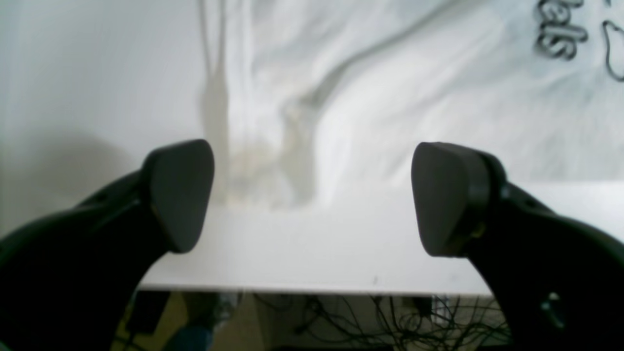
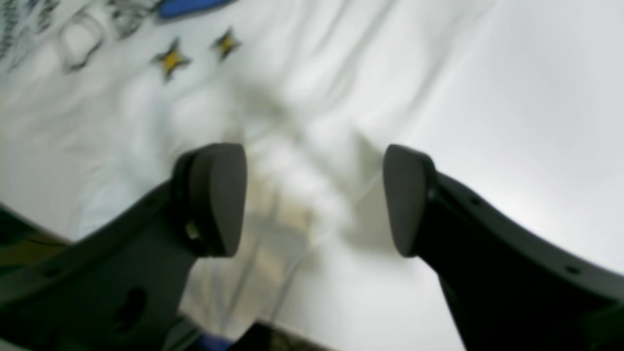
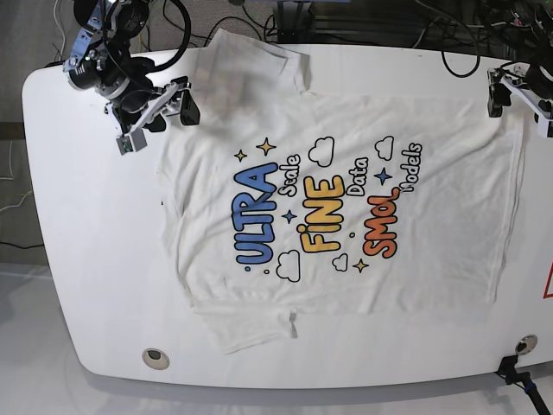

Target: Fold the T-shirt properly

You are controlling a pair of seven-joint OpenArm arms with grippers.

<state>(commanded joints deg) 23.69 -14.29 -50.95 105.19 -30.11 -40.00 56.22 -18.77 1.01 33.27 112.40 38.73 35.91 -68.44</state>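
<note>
While spread flat, the T-shirt [image 3: 346, 207] lies between both parted end effectors.

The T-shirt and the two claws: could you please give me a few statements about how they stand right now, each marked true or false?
1. The T-shirt lies spread open on the white table, print facing up. True.
2. The right claw is shut on a sleeve. False: its jaws stand apart with nothing pinched between them.
3. The left claw is open, near the table's edge by the shirt's hem end. True.
4. The shirt has already been folded in half. False: both sleeves and the whole body lie unfolded.
5. The word "ULTRA" is printed in orange. False: it is blue; "SMOL" is orange.
</note>
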